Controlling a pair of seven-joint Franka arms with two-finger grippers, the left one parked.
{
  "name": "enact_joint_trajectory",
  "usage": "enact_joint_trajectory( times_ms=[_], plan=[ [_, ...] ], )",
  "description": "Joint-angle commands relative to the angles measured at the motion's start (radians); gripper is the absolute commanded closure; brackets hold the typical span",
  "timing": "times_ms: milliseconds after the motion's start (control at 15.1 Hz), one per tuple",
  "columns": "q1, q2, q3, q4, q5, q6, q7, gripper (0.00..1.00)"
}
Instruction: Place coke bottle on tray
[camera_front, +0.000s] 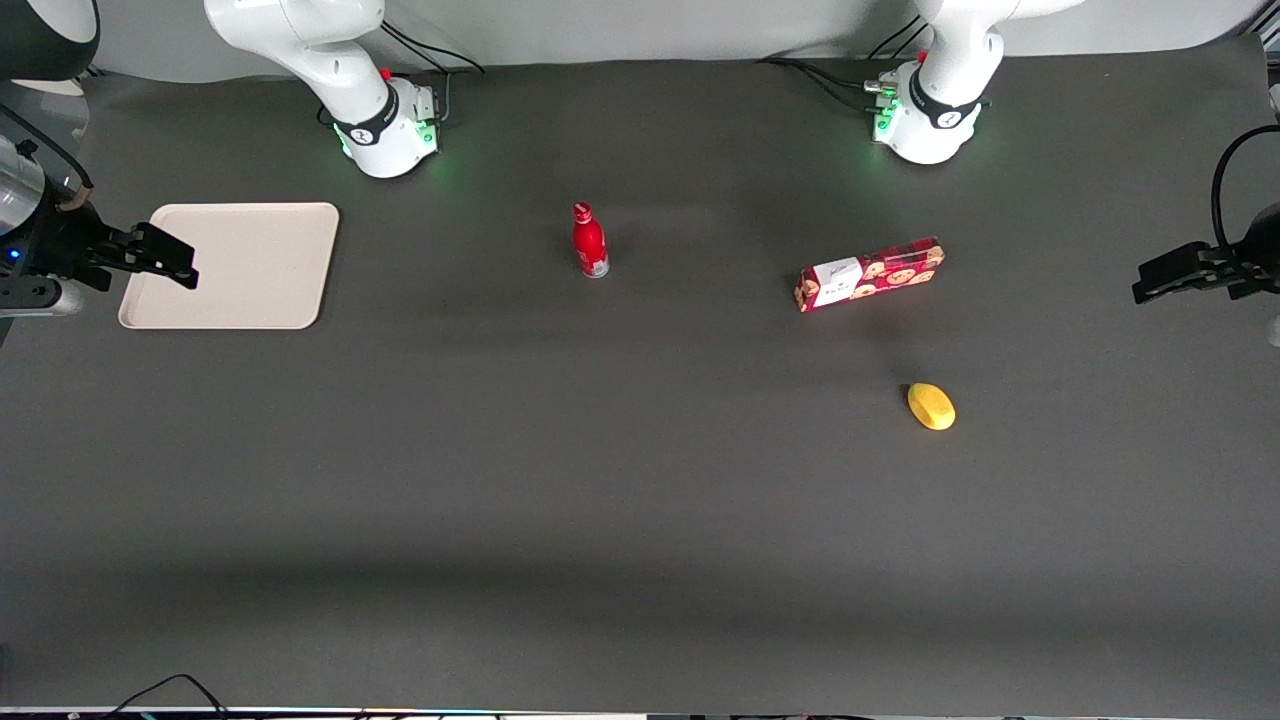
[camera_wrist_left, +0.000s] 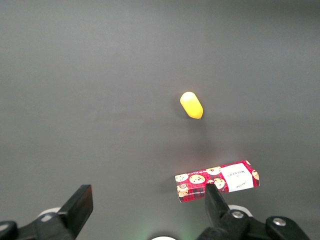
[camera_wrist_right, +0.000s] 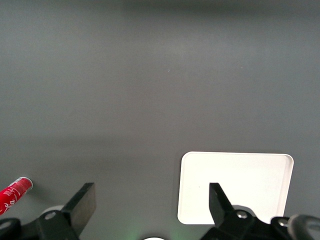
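Nothing picked up yet, so this reads as the very first step: reach for the bottle. The gripper hangs above the tray's edge at the working arm's end of the table, fingers spread wide with nothing between them; the right wrist view shows the same wide gap with bare table and the tray under it.

The coke bottle stands upright on the table, well apart from the tray, off toward the parked arm's end from it and about level with it in depth. Cap on top, silvery base down. In the right wrist view only its base end shows. The tray is bare, nothing on it.

Other stuff, all farther toward the parked arm's end than the bottle: a red cookie box lying flat, and a small yellow object nearer the front camera than the box. Neither touches the bottle or sits between it and the tray.

Next move, as I judge it: carry the open gripper sideways from the tray to the bottle, come down around the body below the neck, close, lift straight, bring it to the tray. The bottle is slim and tall, so a sideways nudge on approach could tip it.
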Motion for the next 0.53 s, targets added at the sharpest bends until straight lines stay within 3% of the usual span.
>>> enact_joint_trajectory(
  times_ms=[0, 464],
  plan=[
    [-0.018, 0.011, -0.005, 0.035, 0.028, -0.022, -0.009, 0.0],
    [-0.08, -0.001, 0.001, 0.041, 0.059, -0.051, -0.026, 0.0]
  ],
)
